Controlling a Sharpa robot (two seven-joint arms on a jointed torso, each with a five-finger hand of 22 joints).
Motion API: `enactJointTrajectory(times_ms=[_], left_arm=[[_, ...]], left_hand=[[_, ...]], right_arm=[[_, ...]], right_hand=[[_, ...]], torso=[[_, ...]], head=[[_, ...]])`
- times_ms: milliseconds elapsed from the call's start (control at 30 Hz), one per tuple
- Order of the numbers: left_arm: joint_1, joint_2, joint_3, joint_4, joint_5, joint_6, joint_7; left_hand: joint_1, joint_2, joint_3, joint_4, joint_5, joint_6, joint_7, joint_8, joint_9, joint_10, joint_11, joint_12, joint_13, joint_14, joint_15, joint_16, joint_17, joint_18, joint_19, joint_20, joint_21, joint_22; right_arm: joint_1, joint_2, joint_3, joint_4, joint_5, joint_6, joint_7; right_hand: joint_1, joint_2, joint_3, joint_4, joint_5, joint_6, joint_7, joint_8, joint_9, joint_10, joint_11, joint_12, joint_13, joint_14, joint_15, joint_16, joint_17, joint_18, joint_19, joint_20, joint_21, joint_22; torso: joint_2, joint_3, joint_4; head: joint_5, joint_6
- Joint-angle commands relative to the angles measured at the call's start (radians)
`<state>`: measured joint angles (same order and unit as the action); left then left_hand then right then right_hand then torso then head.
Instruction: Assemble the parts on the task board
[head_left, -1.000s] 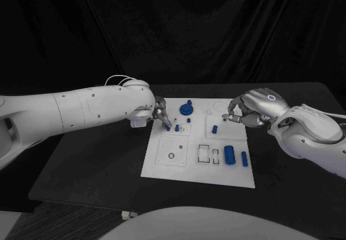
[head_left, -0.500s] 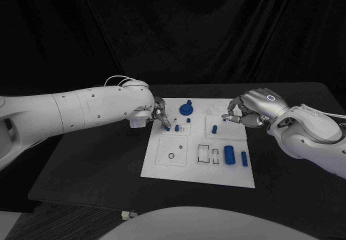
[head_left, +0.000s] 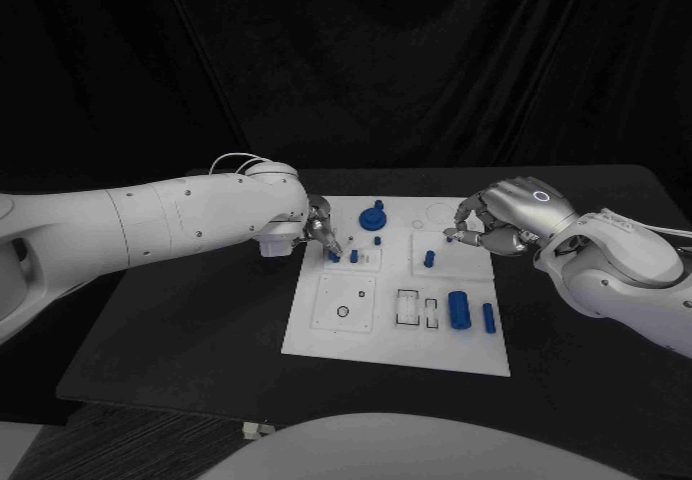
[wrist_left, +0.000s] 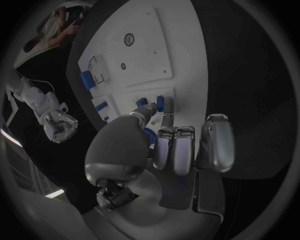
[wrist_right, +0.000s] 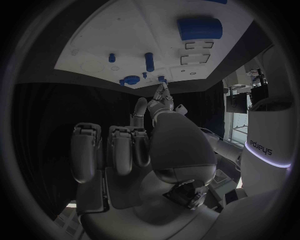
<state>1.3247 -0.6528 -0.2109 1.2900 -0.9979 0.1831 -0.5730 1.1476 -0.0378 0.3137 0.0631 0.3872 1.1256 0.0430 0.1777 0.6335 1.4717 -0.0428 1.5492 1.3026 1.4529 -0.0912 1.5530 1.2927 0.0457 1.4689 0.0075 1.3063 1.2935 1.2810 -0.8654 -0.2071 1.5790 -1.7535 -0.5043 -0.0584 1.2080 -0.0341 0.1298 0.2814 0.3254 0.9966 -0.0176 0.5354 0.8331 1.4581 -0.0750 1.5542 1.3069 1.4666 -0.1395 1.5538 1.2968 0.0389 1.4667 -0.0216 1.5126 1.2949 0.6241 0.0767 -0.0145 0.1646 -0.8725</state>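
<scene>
The white task board lies mid-table. My left hand reaches over its left edge and pinches a small blue peg, which stands at the board; the same peg shows between thumb and fingers. A second peg stands right beside it. My right hand hovers over the board's far right part, its fingertips pinched near what looks like a tiny blue part; the right wrist view shows it standing clear of the fingers.
On the board are a round blue knob, a short peg, an upright peg, a large cylinder and a slimmer one. Empty slots and a ring hole lie nearer me.
</scene>
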Motion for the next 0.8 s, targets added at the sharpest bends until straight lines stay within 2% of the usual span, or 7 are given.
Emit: enactJointTrajectory(times_ms=[33, 200, 300, 433, 800], left_arm=[[-0.006, 0.003, -0.002, 0.000, 0.004, 0.020, 0.013], [-0.007, 0.003, -0.002, -0.002, 0.004, 0.008, 0.022], [-0.007, 0.002, -0.001, 0.000, 0.004, -0.001, 0.026], [-0.007, -0.003, -0.001, 0.007, 0.004, -0.006, 0.022], [-0.005, -0.051, -0.001, 0.075, 0.004, -0.101, 0.034]], left_hand=[[-0.002, 0.005, 0.072, -0.017, 0.015, 0.016, -0.018, -0.008, 0.010, 0.099, -0.008, 0.022, 0.268, 0.118, -0.013, 0.018, 0.278, 0.012, 0.005, 0.002, -0.016, 0.199], [-0.003, 0.007, 0.074, -0.017, 0.013, 0.015, -0.018, -0.008, 0.011, 0.099, -0.008, 0.022, 0.268, 0.118, -0.012, 0.018, 0.278, 0.013, 0.004, 0.002, -0.020, 0.198], [0.008, 0.008, 0.086, -0.031, 0.029, 0.013, -0.018, -0.007, 0.017, 0.099, -0.009, 0.022, 0.268, 0.118, -0.012, 0.018, 0.278, 0.013, 0.004, 0.002, -0.021, 0.198], [0.009, 0.004, 0.086, -0.035, 0.028, 0.013, -0.018, -0.007, 0.018, 0.099, -0.009, 0.022, 0.268, 0.118, -0.012, 0.018, 0.278, 0.013, 0.004, 0.002, -0.022, 0.198], [0.014, -0.002, 0.091, -0.046, 0.031, 0.014, -0.018, -0.005, 0.023, 0.099, -0.009, 0.022, 0.268, 0.118, -0.013, 0.018, 0.278, 0.015, 0.001, 0.002, -0.032, 0.196]], right_arm=[[-0.003, 0.001, 0.001, 0.000, -0.002, 0.001, -0.018], [-0.003, 0.002, 0.001, -0.001, -0.002, 0.001, -0.017], [-0.004, 0.002, 0.001, -0.002, -0.002, 0.002, -0.017], [-0.006, 0.002, 0.001, -0.003, -0.002, 0.001, -0.016], [-0.010, 0.000, 0.001, -0.005, -0.002, 0.000, -0.017]], right_hand=[[0.013, -0.001, 0.023, 0.006, 0.025, -0.004, 0.002, -0.004, 0.015, 0.113, -0.002, 0.017, 0.264, 0.099, -0.002, 0.008, 0.250, -0.019, 0.063, -0.004, -0.013, 0.249], [0.013, -0.001, 0.023, 0.006, 0.025, -0.004, 0.002, -0.004, 0.015, 0.113, -0.002, 0.017, 0.264, 0.099, -0.002, 0.008, 0.250, -0.019, 0.063, -0.004, -0.013, 0.249], [0.013, -0.001, 0.023, 0.006, 0.025, -0.004, 0.002, -0.004, 0.015, 0.113, -0.002, 0.017, 0.264, 0.099, -0.002, 0.008, 0.250, -0.019, 0.063, -0.004, -0.013, 0.249], [0.015, -0.001, 0.024, 0.006, 0.025, -0.003, 0.001, -0.005, 0.015, 0.113, -0.002, 0.017, 0.264, 0.099, -0.002, 0.007, 0.249, -0.018, 0.062, -0.004, -0.015, 0.249], [0.015, -0.001, 0.024, 0.006, 0.026, -0.003, 0.001, -0.005, 0.015, 0.113, -0.002, 0.017, 0.264, 0.099, -0.002, 0.007, 0.249, -0.019, 0.062, -0.004, -0.015, 0.249]], torso=[[0.000, 0.0000, -0.0003], [0.000, 0.0004, -0.0004], [0.000, 0.0009, -0.0002], [0.000, 0.0011, 0.0001], [-0.001, 0.0011, 0.0000]], head=[[0.001, 0.000], [0.000, 0.000], [0.001, 0.000], [0.001, 0.000], [-0.002, 0.000]])
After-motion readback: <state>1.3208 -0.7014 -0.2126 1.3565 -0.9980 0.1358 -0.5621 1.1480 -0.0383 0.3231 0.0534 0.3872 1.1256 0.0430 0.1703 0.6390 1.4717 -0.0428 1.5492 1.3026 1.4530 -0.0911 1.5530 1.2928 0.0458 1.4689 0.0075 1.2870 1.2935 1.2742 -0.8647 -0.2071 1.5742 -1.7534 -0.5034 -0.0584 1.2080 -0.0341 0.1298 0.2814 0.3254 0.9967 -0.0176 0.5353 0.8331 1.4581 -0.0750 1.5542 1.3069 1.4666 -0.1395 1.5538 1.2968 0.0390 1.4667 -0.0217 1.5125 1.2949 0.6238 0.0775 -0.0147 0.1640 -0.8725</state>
